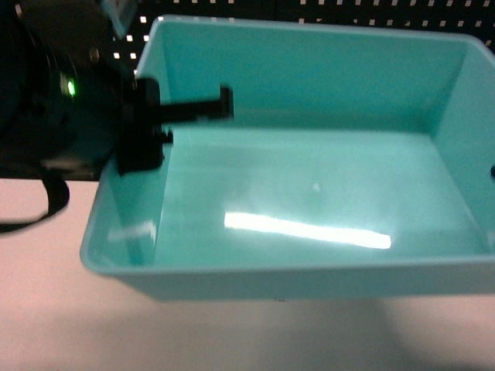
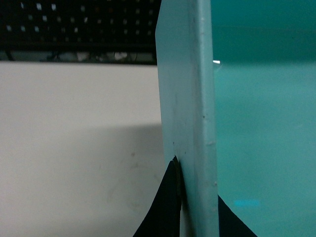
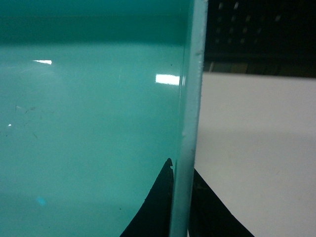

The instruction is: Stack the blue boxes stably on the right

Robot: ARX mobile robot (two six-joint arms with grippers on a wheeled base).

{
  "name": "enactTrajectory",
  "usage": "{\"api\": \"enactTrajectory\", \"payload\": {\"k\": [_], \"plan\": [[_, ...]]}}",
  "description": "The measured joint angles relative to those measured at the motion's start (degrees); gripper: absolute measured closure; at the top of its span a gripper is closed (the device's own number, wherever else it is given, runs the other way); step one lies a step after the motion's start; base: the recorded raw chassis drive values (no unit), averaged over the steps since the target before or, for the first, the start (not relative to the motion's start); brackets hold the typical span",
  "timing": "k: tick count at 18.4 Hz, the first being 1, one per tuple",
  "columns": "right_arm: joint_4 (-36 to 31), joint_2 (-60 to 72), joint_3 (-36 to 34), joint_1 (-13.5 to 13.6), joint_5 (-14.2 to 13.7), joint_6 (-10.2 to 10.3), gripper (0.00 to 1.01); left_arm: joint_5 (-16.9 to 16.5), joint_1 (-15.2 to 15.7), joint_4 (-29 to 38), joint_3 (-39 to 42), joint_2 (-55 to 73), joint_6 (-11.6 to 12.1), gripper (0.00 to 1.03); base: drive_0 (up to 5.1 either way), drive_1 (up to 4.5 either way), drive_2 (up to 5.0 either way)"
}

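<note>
One of the blue boxes, a light turquoise tub [image 1: 309, 193], fills the head view with its open top toward the camera. It hangs over the pale table and casts a shadow below. My left gripper [image 1: 155, 116] is shut on the tub's left wall [image 2: 190, 98], with one black finger [image 2: 168, 202] outside and the other inside. My right gripper [image 3: 181, 168] is shut on the right wall [image 3: 190, 98] in the same way, with its inner finger [image 3: 155, 202] against the tub's inside face. In the head view only a dark speck of it shows at the right edge.
The pale table [image 1: 46, 309] lies under and in front of the tub. A dark pegboard wall [image 2: 74, 24] stands behind the table. The left arm's black body, with a green light [image 1: 71, 87] and a hanging cable [image 1: 50, 205], fills the upper left.
</note>
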State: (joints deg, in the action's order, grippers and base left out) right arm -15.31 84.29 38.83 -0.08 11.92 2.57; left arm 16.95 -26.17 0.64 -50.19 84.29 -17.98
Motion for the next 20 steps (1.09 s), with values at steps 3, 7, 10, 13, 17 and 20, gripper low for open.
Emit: {"api": "enactTrajectory", "payload": {"k": [3,7,10,13,17,20], "plan": [[4.4,-6.1,5.6,-1.2,0.4,2.5,0.94,-0.3,-0.2,2.0,-5.0,-4.0,3.5,1.01,0.0,0.0,0.0],[5.9,-12.3,11.0,-1.9,2.0,5.2,0.94,-0.2,-0.7,4.5,-9.3,-9.0,7.3,1.01,0.0,0.0,0.0],[0.6,-16.0,8.7,-3.9,7.2,9.4,0.94,-6.6,2.8,13.7,-2.7,-15.8,12.2,1.01,0.0,0.0,0.0],[0.0,-17.9,3.5,-5.7,9.9,11.1,0.94,-10.4,4.9,14.4,2.0,-17.3,10.9,1.01,0.0,0.0,0.0],[-0.6,-18.0,3.6,-6.0,10.2,11.1,0.94,-10.5,5.0,15.1,2.0,-17.3,10.8,1.01,0.0,0.0,0.0],[-0.6,-18.0,3.6,-6.0,10.2,11.1,0.94,-10.5,4.9,15.1,2.0,-17.3,10.8,1.0,0.0,0.0,0.0]]}}
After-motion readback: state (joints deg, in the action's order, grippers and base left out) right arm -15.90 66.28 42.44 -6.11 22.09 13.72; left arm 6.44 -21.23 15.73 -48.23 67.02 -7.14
